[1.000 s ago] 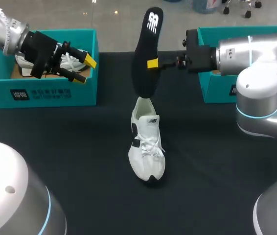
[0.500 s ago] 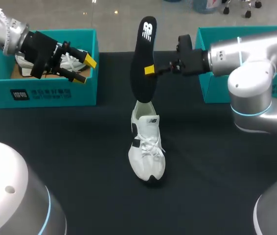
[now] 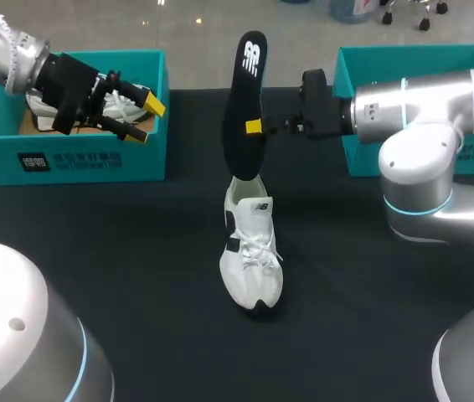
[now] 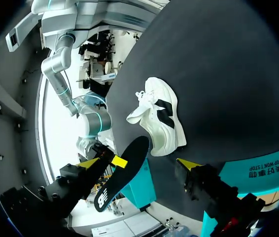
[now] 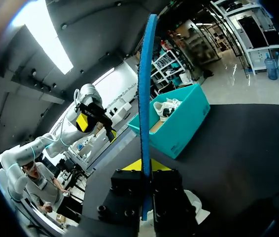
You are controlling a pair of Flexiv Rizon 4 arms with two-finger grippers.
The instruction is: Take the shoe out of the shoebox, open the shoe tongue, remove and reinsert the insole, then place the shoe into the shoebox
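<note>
Half done, you'd judge: white lace-up sneaker (image 3: 251,251) unboxed; your right gripper (image 3: 253,127) clamps the black foam insole (image 3: 245,92) upright above its heel; left gripper (image 3: 143,119) fingers apart. Reinsertion, boxing remain.

The white shoe (image 3: 252,255) with a black side patch stands upright near the table's middle, toe toward the near edge; the black insole (image 3: 245,100), white logo at its upper end, stands nearly upright over the heel, pinched at mid-length in my right pincer (image 3: 254,127), lower end at the shoe's opening; the teal shoebox (image 3: 95,159) sits open at the far left corner; a second shoebox (image 3: 421,59) sits at the far right.
</note>
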